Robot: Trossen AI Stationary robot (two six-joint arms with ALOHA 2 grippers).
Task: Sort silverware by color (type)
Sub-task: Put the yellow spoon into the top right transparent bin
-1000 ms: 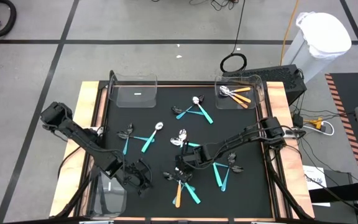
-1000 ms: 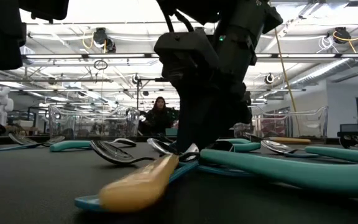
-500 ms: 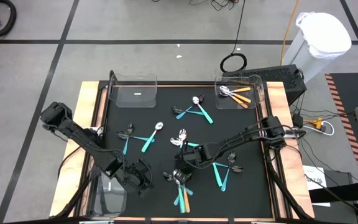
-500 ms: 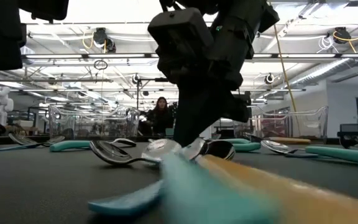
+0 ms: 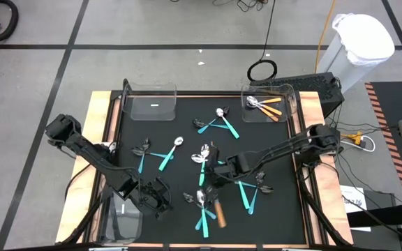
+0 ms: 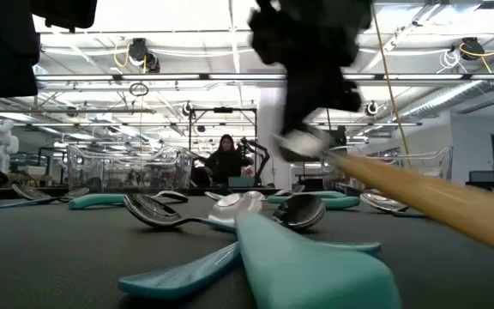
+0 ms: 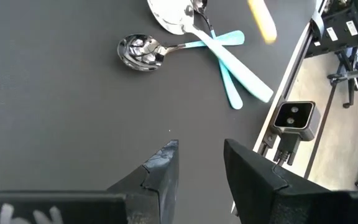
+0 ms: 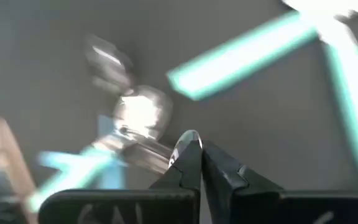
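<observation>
While the left pincer (image 5: 160, 202) rests low near the front-left of the black tabletop (image 5: 180, 136), its fingers stand partly apart with nothing between them. Just beside it, at the front-left corner, lies a clear rectangular plastic bin (image 5: 122, 217); another clear bin (image 5: 150, 104) sits at the back left. Between them lie a dark-headed teal-handled piece (image 5: 142, 152) and a shiny teal-handled spoon (image 5: 171, 151). Toward the middle back, two crossed teal-handled pieces (image 5: 218, 123) rest together. Near the front centre, a small heap of teal-handled silverware (image 5: 202, 209) lies on the tabletop. Above that heap the right pincer (image 5: 211, 183) is clenched on the head end of an orange-yellow-handled spoon (image 6: 427, 196), which the low view shows lifted off the surface, handle slanting downward. To its right lie two more teal-handled pieces with dark heads (image 5: 251, 192). At the back right, a third clear bin (image 5: 267, 104) holds orange-handled silverware (image 5: 267, 107).
</observation>
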